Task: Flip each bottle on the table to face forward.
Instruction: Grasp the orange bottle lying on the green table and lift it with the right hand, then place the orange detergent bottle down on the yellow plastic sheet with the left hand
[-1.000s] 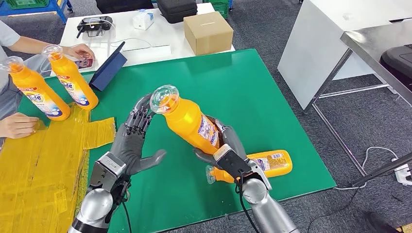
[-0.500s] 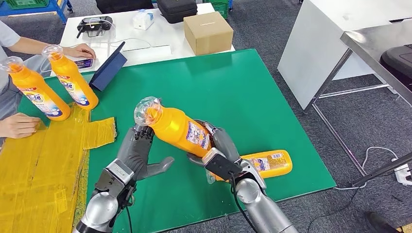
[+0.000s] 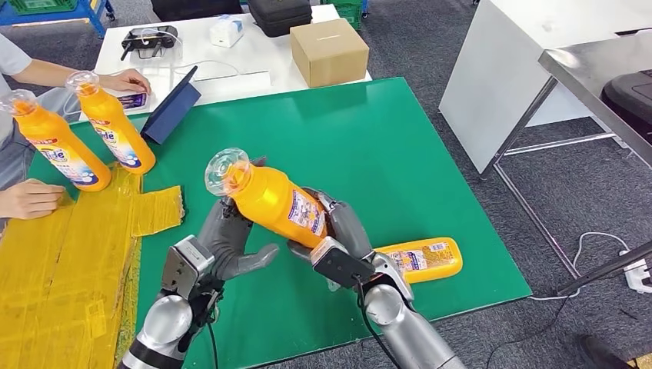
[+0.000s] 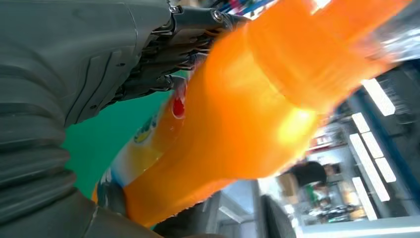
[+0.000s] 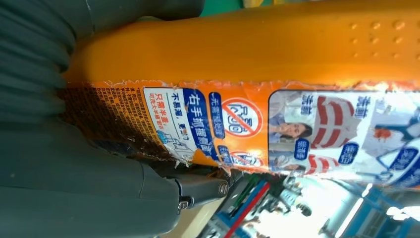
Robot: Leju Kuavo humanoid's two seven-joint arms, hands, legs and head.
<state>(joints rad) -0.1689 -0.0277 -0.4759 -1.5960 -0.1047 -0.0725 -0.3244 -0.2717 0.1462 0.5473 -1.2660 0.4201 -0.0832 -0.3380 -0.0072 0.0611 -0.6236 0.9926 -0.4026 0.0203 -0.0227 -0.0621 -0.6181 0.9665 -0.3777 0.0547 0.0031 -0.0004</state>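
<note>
An orange bottle with a clear cap is off the green table, tilted with its cap toward the upper left. My right hand grips its lower body; up close the back label faces the right wrist camera, beside that hand. My left hand is under the bottle's shoulder, fingers up behind it and thumb spread apart. In the left wrist view the bottle lies against those fingers. A second orange bottle lies on its side just right of my right hand.
Two more orange bottles stand at the far left. A person's hands rest near them. Yellow tape patches cover the table's left part. A tablet and a cardboard box sit at the back.
My right hand has tipped the bottle further left and lower. The left hand has closed in, from apart to having its fingers behind the bottle's shoulder.
</note>
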